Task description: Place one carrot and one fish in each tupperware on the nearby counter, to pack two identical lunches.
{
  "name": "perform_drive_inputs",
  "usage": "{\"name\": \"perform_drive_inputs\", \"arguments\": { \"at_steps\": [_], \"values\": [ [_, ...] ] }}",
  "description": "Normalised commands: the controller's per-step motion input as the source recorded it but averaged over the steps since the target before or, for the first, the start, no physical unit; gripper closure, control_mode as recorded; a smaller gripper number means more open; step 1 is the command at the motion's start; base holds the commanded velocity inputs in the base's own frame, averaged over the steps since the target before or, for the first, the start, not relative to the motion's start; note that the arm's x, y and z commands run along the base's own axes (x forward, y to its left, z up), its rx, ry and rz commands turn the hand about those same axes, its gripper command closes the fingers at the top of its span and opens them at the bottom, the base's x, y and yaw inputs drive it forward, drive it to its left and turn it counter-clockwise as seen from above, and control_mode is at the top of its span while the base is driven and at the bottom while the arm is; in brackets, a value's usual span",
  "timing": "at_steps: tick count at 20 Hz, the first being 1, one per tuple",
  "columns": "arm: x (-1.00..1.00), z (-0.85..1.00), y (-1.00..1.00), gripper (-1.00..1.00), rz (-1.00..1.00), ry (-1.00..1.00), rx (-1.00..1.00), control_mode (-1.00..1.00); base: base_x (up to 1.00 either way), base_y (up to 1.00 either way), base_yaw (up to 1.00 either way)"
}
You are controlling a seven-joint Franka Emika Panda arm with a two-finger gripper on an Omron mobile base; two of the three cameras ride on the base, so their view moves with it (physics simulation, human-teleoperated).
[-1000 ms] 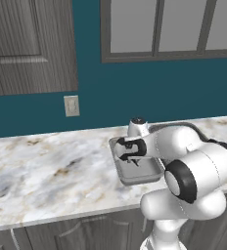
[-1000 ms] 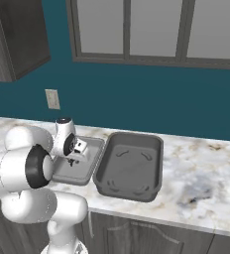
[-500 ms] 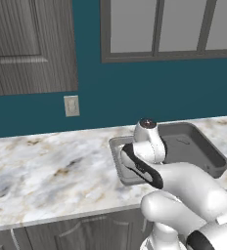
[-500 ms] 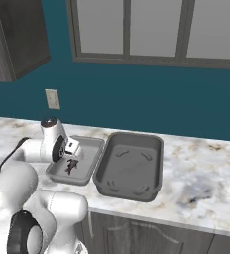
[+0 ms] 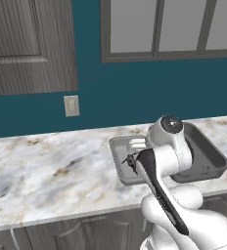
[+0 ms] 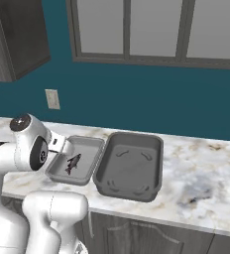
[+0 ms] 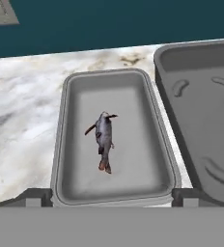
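Left base view: the arm has swung round since a second ago, its white links now standing in front of the small tupperware (image 5: 119,158) on the marbled desk (image 5: 47,171); a dark bit of the fish (image 5: 131,162) shows beside the arm, inside that tray. The large tupperware (image 5: 208,158) sits just right of the arm.

Right base view: the arm, folded over the small tray a second ago, is now drawn back to the left, leaving the tray uncovered. The small tupperware (image 6: 89,149) holds one fish (image 6: 73,162), lying lengthwise on its floor. The large tupperware (image 6: 137,144) stands just beside it on the right, rims nearly touching; only moulded ridges show on its floor.

Hand view: the pincer (image 7: 111,198) hangs above the near end of the small tupperware (image 7: 63,144), its fingertips (image 7: 34,197) spread wide apart and released, touching nothing. The fish (image 7: 104,137) lies free in the tray's middle.
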Motion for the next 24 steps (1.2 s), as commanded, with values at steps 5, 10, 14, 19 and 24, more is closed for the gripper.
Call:
{"name": "perform_drive_inputs", "arguments": {
  "at_steps": [5, 10, 14, 19, 24],
  "values": [
    [-0.79, 0.93, -0.31, -1.00, 0.06, -0.11, 0.00, -1.00, 0.00, 0.00, 0.00],
    [-0.73, 0.69, -0.39, -1.00, 0.05, -0.01, 0.00, -1.00, 0.00, 0.00, 0.00],
    [-0.73, 0.24, -0.53, -1.00, 0.01, -0.01, 0.00, -1.00, 0.00, 0.00, 0.00],
    [-0.48, 0.00, -0.29, -1.00, 0.00, 0.00, 0.00, 1.00, -0.38, -0.21, 0.00],
    [0.00, 0.00, 0.00, -1.00, 0.00, 0.00, 0.00, 1.00, -0.94, -0.14, 0.00]
  ]
}}
